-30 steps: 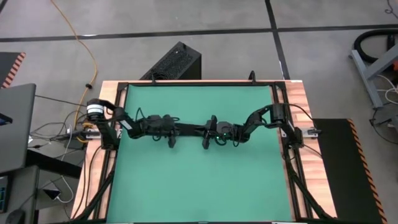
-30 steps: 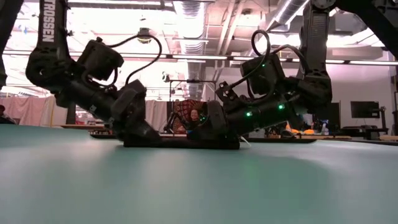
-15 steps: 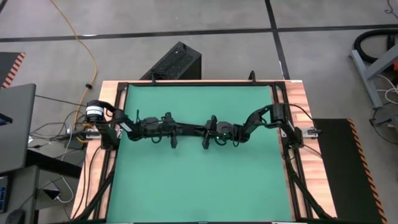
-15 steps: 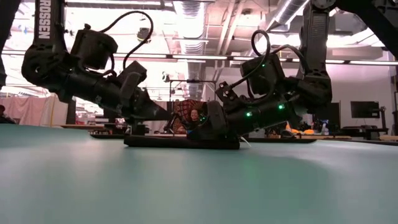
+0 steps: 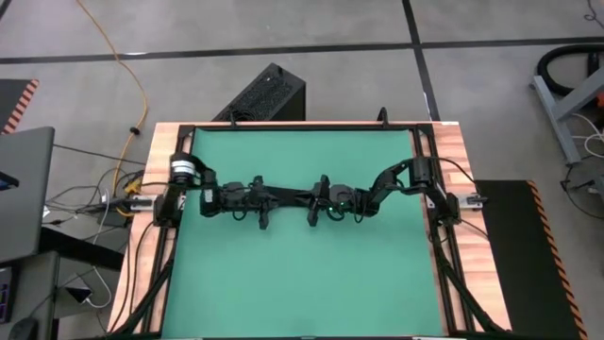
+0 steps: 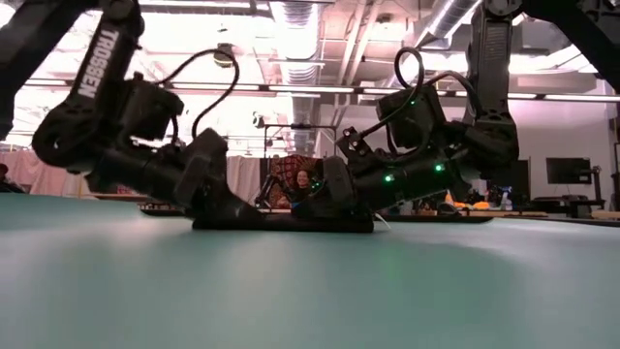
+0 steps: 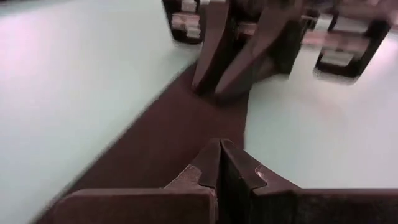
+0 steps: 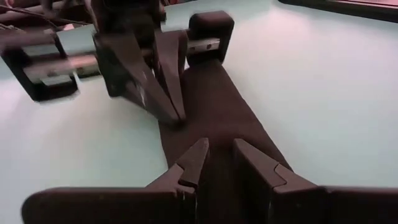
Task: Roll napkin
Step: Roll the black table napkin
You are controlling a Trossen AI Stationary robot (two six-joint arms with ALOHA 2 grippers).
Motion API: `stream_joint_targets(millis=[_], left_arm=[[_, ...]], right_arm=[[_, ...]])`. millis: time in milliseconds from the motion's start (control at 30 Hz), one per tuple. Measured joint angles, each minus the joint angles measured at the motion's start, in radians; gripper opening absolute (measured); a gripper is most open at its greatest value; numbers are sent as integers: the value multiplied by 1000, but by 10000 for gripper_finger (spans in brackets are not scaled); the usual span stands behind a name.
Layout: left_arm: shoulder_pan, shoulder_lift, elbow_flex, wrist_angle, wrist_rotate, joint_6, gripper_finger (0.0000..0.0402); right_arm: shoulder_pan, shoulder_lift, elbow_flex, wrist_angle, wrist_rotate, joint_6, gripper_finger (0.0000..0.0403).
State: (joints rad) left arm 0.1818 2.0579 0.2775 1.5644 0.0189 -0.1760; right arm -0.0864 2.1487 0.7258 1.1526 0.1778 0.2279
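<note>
High view: napkin (image 5: pixel 291 197) between grippers.

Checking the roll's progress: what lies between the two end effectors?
A flat strip of black napkin spans from the left end effector to the right end effector, clearest in both wrist views.

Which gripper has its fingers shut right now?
The left gripper: its fingertips meet over the napkin. The right gripper shows a gap between its fingers.

Left gripper (image 5: pixel 268 199) and right gripper (image 5: pixel 309 199) facing tip to tip low over the napkin (image 7: pixel 186 130), only a narrow gap between them, open green mat (image 5: pixel 302 274) on both sides of each claw
</note>
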Motion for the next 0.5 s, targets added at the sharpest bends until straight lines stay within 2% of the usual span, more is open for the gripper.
stream_joint_targets(millis=[167,500], left_arm=[[-23,89,3,5,-69,-1,0],[-46,97,4,4,-132,-18,0]], right_arm=[[0,0,0,-4,0,0,98],[5,-2,1,-40,1,0,98]])
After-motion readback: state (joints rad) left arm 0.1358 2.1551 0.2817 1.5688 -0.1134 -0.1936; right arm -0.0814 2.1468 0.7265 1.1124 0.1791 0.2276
